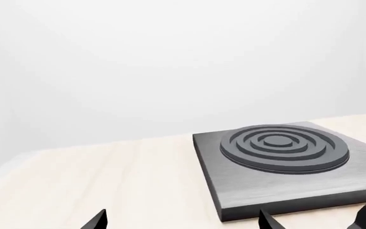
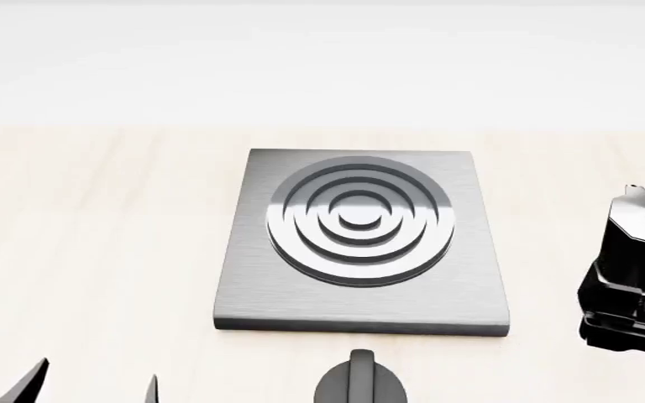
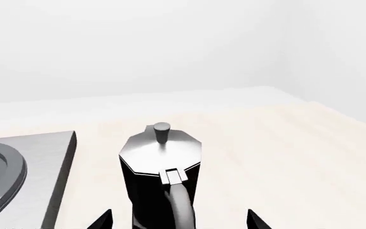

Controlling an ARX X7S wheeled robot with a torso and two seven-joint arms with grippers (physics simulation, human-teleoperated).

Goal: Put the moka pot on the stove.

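Two dark fingertips of the left gripper point(image 1: 181, 220) stand spread, holding nothing, near the bare stove point(image 1: 285, 167). From the head, the moka pot point(image 2: 627, 243) stands on the table point(image 2: 87, 243), right of the stove. At the right wrist, the right gripper point(image 3: 177, 220) straddles the handle, spread, not yet clamped: placing remains.

Left gripper point(image 2: 87, 382) fingertips: two thin black pointed wedges, matte, plain.
Right gripper point(image 3: 179, 220) fingertips: same black tapered points, one either side of the moka pot point(image 3: 160, 179).
Right arm point(image 2: 637, 323): glossy black blocky links beside the moka pot, no visible markings.
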